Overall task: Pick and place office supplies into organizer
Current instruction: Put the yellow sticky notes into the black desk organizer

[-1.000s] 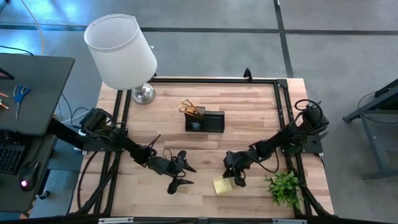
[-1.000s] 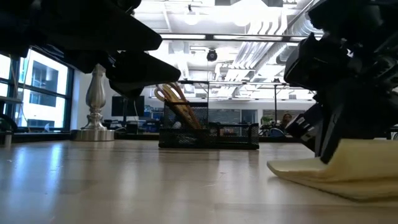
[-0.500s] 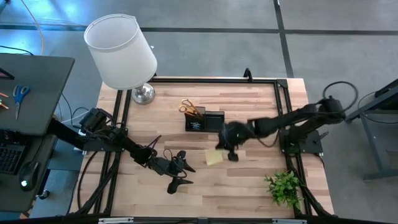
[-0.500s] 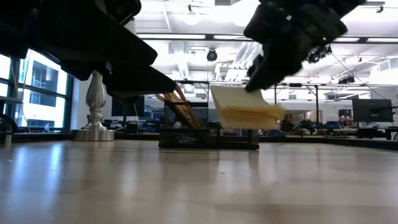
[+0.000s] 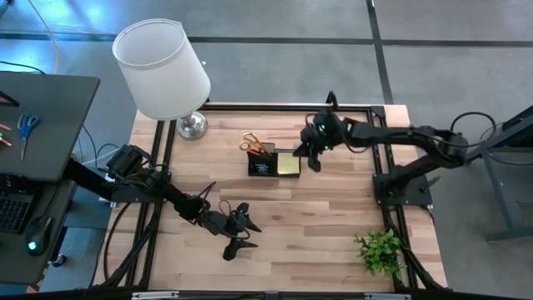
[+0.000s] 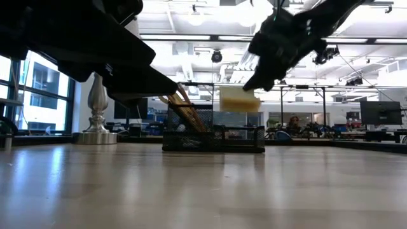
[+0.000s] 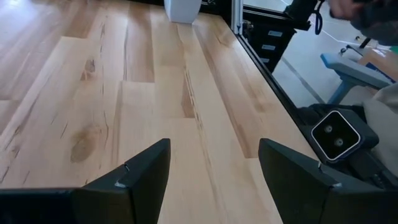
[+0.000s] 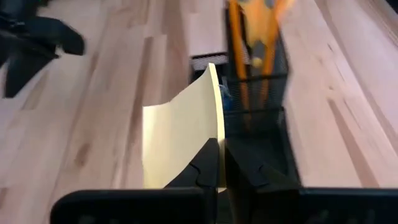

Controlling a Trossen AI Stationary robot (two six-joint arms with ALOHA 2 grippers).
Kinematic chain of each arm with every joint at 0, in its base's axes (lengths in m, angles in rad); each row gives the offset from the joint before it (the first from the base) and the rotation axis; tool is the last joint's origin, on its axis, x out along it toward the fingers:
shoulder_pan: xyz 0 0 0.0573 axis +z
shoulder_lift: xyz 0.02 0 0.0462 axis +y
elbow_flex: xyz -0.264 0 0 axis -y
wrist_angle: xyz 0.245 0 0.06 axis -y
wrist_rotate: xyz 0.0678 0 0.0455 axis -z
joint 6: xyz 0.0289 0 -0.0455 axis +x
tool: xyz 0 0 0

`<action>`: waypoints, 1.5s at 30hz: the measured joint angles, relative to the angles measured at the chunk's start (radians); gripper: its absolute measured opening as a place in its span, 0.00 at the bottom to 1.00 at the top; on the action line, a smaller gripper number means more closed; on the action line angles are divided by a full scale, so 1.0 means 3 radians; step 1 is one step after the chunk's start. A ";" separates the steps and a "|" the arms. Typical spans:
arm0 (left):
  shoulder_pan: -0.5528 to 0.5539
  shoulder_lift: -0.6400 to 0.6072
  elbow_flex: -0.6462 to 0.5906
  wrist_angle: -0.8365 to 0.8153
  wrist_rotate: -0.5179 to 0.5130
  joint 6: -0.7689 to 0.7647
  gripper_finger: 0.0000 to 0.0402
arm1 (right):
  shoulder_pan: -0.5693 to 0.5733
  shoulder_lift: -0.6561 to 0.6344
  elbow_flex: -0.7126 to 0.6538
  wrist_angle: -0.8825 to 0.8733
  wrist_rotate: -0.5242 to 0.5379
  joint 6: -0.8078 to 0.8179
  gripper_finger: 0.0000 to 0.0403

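Since the earlier frame, right hand [image 5: 311, 155] carries sticky-note pad [image 5: 289, 165] from near table [image 5: 333, 225] edge up over organizer [image 5: 274, 162]. Left hand [image 5: 241, 229] waits open, nearer, well apart. Right hand is clamped on pad, hanging over organizer's empty right compartment; scissors [image 5: 252, 142] fill left one.

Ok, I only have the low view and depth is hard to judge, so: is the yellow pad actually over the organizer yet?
Observer: Yes. From above, the sticky-note pad sits over the right compartment of the organizer.
Operator: Is the grip secure?
Observer: The right gripper is shut on the pad's edge; the pad bends away from the fingers.
Operator: What fills the other compartment?
Observer: Yellow-handled scissors, standing in the left one.
Operator: And the left arm?
Observer: The left gripper is open over bare table near the front edge.
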 joint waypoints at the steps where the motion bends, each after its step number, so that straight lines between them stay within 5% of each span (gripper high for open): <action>1: 0.0000 0.0000 0.0000 -0.0001 0.0000 0.0000 0.58 | -0.0069 0.0057 0.0000 0.0019 -0.0051 -0.0004 0.01; 17: 0.0001 0.0000 0.0000 -0.0006 -0.0001 -0.0006 0.58 | -0.0287 0.0616 0.0000 0.0335 -0.0250 -0.0066 0.01; 45: 0.0001 0.0000 0.0000 -0.0009 -0.0001 -0.0011 0.58 | 0.0006 0.0616 -0.0001 0.0228 0.0445 -0.0081 0.03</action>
